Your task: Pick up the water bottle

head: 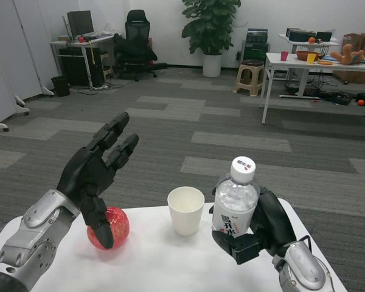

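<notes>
Right hand [264, 228] grips water bottle [235, 204] (upright); left hand [96, 173] spread, empty.

Clear, glossy plastic on the water bottle [234, 207], gripped in the matt black right hand [261, 228]. Left of it a matt paper cup [185, 210]; under the left hand [97, 173], a shiny red ball [112, 226].

- The water bottle [235, 207] is seen as clear, with a white cap bearing a small dark and red mark, and a white label printed with dark characters and a red patch.
- The paper cup [185, 210] is shown in plain off-white.
- The ball [114, 225] is rendered in glossy, speckled red.
- The tabletop [158, 267] is seen in white.
- Each robot hand, left [97, 173] and right [264, 228], is coloured black, on silver forearms.
- The floor [231, 131] is patterned in grey carpet bands.
</notes>
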